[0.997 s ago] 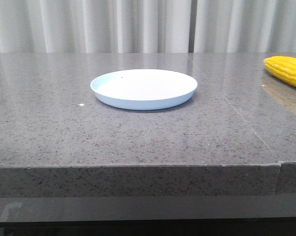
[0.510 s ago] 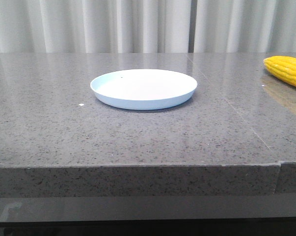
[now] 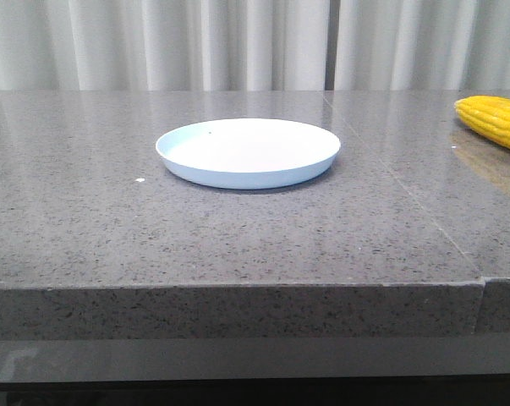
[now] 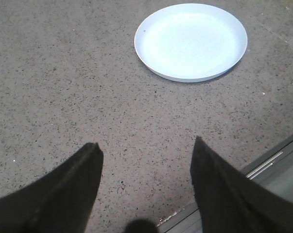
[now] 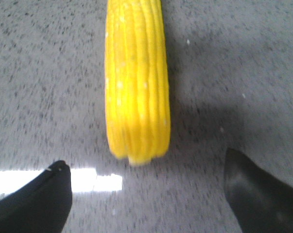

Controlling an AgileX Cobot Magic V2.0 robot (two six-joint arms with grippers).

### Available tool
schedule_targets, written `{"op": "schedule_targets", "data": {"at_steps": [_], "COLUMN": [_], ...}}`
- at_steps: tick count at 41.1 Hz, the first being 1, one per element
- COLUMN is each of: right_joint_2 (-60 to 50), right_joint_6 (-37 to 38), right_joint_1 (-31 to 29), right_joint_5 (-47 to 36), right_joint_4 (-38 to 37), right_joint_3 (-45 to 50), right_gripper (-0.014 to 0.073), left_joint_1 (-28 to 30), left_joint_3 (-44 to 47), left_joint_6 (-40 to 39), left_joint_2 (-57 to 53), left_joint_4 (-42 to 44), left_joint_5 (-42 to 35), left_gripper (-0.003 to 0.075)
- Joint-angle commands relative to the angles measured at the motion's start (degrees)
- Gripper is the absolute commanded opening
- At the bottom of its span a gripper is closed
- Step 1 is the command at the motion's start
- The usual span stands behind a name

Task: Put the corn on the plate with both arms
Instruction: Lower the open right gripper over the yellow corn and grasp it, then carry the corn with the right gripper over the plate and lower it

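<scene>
The pale blue-white plate sits empty on the grey stone table, mid-table in the front view; it also shows in the left wrist view. The yellow corn lies on the table at the far right edge of the front view. In the right wrist view the corn lies lengthwise just ahead of my right gripper, which is open and empty, its end nearly level with the fingertips. My left gripper is open and empty above bare table, well short of the plate. Neither gripper shows in the front view.
The table's front edge runs across the front view, with a seam at the right. The table edge and a metal rail lie beside my left gripper. White curtains hang behind the table.
None in the front view; plate and corn have stayed in place.
</scene>
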Motion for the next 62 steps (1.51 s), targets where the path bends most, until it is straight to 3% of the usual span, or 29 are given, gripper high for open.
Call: {"op": "schedule_targets", "data": {"at_steps": [1, 25, 28, 33, 36, 52, 62], "right_joint_2": [1.6, 13.32, 13.47, 13.66, 13.32, 6.56, 1.22], "right_joint_6": [-0.24, -0.24, -0.3, -0.3, -0.3, -0.3, -0.3], "right_joint_1": [-0.41, -0.41, -0.41, -0.41, -0.41, 3.19, 12.13], "right_joint_5": [-1.34, -10.02, -9.76, -9.29, -9.17, -3.58, -3.26], "right_joint_4": [0.6, 0.6, 0.64, 0.64, 0.64, 2.98, 3.09], "right_joint_3": [-4.94, -9.92, -9.92, -9.92, -9.92, -10.04, -10.04], "right_gripper": [0.0654, 0.0636, 0.0551, 0.0321, 0.0272, 0.0272, 0.0272], "left_joint_1": [-0.39, -0.39, -0.39, -0.39, -0.39, -0.39, -0.39], "left_joint_3": [-1.41, -1.41, -1.41, -1.41, -1.41, -1.41, -1.41], "left_joint_6": [-0.67, -0.67, -0.67, -0.67, -0.67, -0.67, -0.67], "left_joint_2": [-0.12, -0.12, -0.12, -0.12, -0.12, -0.12, -0.12], "left_joint_4": [0.31, 0.31, 0.31, 0.31, 0.31, 0.31, 0.31], "left_joint_5": [-3.97, -3.97, -3.97, -3.97, -3.97, -3.97, -3.97], "left_gripper": [0.04, 0.04, 0.04, 0.04, 0.04, 0.04, 0.04]}}
